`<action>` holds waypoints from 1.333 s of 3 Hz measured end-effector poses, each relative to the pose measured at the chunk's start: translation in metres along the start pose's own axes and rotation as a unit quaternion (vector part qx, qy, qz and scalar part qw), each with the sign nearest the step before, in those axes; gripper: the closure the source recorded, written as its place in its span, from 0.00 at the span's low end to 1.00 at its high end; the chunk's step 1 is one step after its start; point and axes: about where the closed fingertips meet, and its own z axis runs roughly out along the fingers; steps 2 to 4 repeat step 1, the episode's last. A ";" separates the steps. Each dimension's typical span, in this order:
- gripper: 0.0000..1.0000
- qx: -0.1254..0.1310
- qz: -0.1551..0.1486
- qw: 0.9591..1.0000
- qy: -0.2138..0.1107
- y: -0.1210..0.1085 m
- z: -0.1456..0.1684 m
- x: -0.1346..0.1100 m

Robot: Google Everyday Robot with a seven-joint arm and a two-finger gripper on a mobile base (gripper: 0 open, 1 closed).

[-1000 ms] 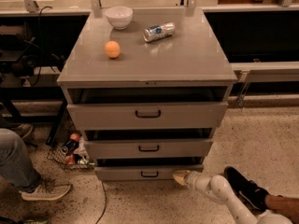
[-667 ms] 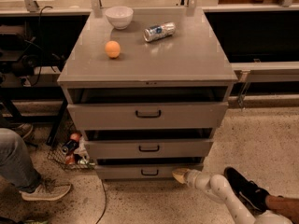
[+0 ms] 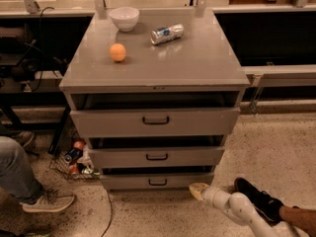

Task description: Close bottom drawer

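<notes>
The bottom drawer is the lowest of the grey cabinet's three drawers, with a narrow front panel and a small black handle. It stands slightly out, with a dark gap above its front. My gripper is at the end of the white arm low on the right, right beside the drawer front's right end near the floor. The middle drawer and top drawer also stand slightly out.
On the cabinet top are a white bowl, an orange and a lying can. A wire basket of cans sits at the cabinet's lower left. A person's leg and shoe are at left, another shoe at right.
My gripper has moved a little back from the right end of the bottom drawer's front. No clear movement of the drawer shows.
</notes>
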 end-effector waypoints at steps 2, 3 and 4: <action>1.00 0.008 0.019 1.000 0.016 0.021 -0.037 0.012; 1.00 0.008 0.019 1.000 0.016 0.021 -0.037 0.012; 1.00 0.008 0.019 1.000 0.016 0.021 -0.037 0.012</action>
